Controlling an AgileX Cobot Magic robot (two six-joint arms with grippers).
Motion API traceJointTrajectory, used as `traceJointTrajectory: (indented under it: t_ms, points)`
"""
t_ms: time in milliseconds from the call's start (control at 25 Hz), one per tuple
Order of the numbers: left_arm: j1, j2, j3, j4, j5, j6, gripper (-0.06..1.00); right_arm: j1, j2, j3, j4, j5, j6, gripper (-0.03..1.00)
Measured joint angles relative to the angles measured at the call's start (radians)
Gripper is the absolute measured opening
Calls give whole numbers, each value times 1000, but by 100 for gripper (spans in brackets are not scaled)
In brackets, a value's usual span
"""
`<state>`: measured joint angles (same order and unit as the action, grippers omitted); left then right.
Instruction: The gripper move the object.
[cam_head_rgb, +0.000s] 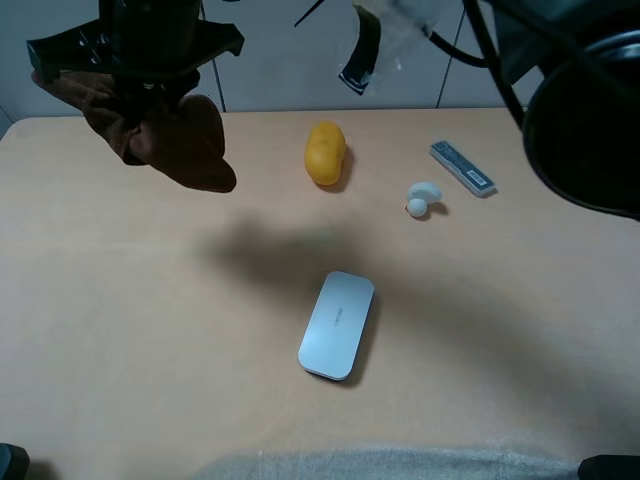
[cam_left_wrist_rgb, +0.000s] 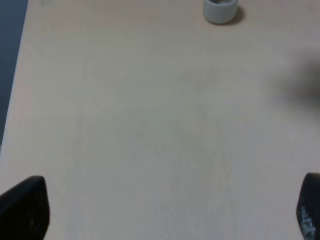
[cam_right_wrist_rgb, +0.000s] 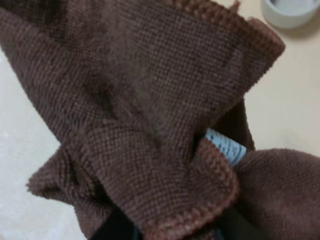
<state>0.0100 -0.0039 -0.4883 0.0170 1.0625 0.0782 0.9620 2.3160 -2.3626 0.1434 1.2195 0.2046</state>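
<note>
Right hand (cam_head_rgb: 150, 90) clamped on bunched brown towel (cam_head_rgb: 180, 145), hanging clear above rear left of surface (cam_head_rgb: 120, 330). Left hand (cam_left_wrist_rgb: 170, 207) spread wide, empty. Step judged: mid-carry. Next: choose drop spot away from yellow fruit (cam_head_rgb: 325, 152) and silver flat device (cam_head_rgb: 337, 325), lower, release.

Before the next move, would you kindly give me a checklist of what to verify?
1. Brown cloth held by the right end effector: ok.
2. Cloth lifted off the table: ok, its shadow falls apart from it.
3. Left end effector open, nothing between its fingers: ok.
4. Silver case and yellow object apart from the hanging cloth: ok.
5. How securely the cloth is held: cannot tell, the fabric hides the fingers.
</note>
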Motion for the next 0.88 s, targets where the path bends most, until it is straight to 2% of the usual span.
traceJointTrajectory:
  t_ms: [320, 880]
  points:
    - [0, 0, 0, 0, 0, 0, 99, 0, 80, -73, 73, -27, -36, 13]
    - [0, 0, 0, 0, 0, 0, 99, 0, 156, -73, 141, -216, -138, 13]
